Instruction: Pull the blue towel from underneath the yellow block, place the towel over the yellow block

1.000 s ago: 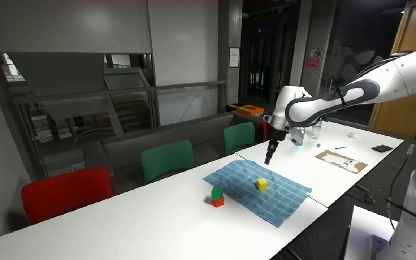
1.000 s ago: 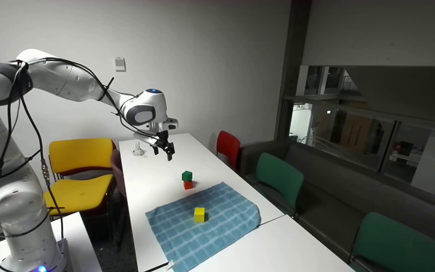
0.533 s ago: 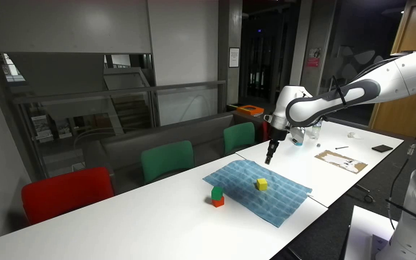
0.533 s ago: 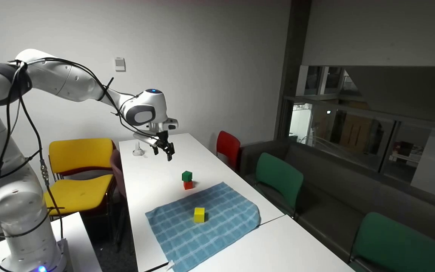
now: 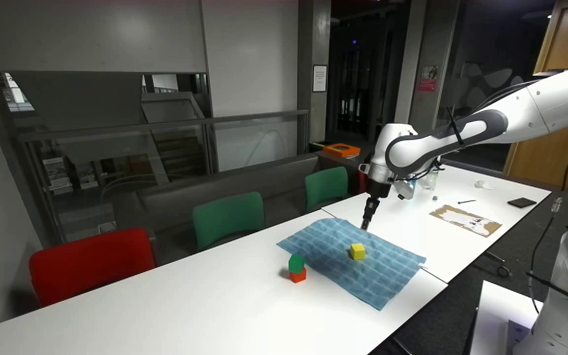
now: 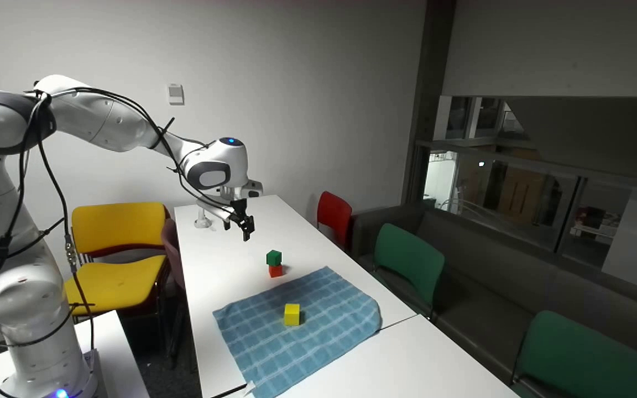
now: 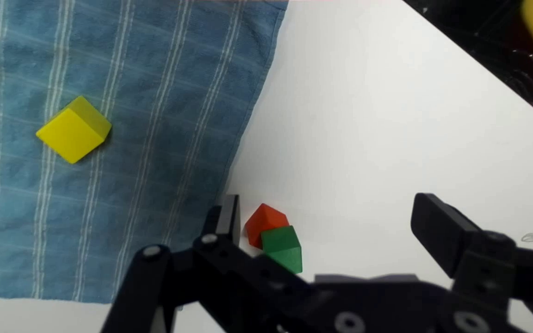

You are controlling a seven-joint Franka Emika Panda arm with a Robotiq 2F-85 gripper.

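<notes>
The blue checked towel (image 5: 323, 246) lies spread flat on the white table in both exterior views (image 6: 335, 326). The yellow block (image 5: 357, 251) rests on top of the towel, near its middle (image 6: 291, 314). In the wrist view the yellow block (image 7: 73, 132) is at the left on the towel (image 7: 164, 115), to the left of both fingers. My gripper (image 7: 326, 208) is open with nothing between its fingertips. In the exterior views the gripper (image 6: 237, 231) hangs above the table, apart from the towel and the block.
A green block (image 6: 273, 257) sits on a red block (image 6: 275, 270) beside the towel. The wrist view shows this stack (image 7: 282, 247) near the left finger. A cardboard piece (image 5: 466, 220), a bottle (image 5: 431, 178) and a dark flat object (image 5: 521, 202) lie farther along the table.
In the last half second the arm has lowered a little, and the gripper has come slightly down. The towel and the blocks have not moved.
</notes>
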